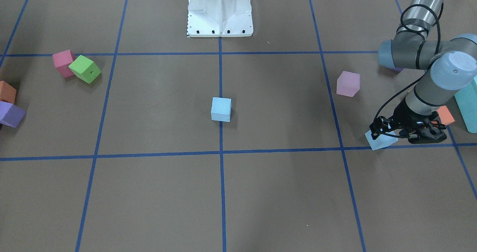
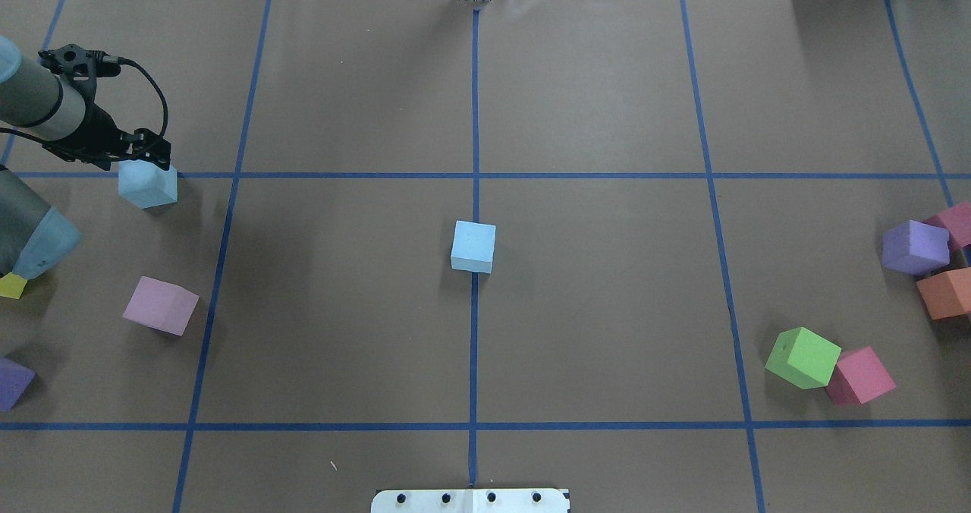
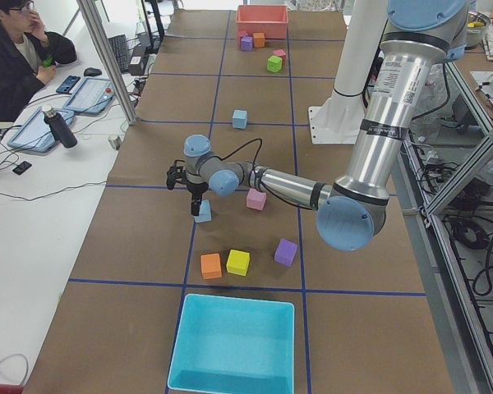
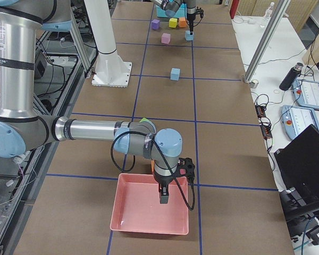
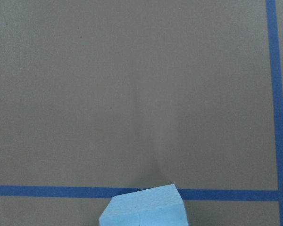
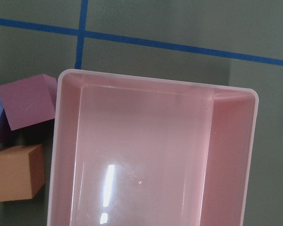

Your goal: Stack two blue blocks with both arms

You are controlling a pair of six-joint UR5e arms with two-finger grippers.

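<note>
Slightly tilted blue block (image 1: 382, 142), edges askew

Blue-gridded brown table (image 2: 607, 308) beside a white desk (image 3: 33, 213).

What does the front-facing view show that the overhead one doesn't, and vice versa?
Only front-facing: the teal box and an orange block by the left claw. Only overhead: the yellow block, unseen from the front. Both: the centre blue block, the second blue block at the claw, the green block and the left arm. Neither shows the right arm.
</note>
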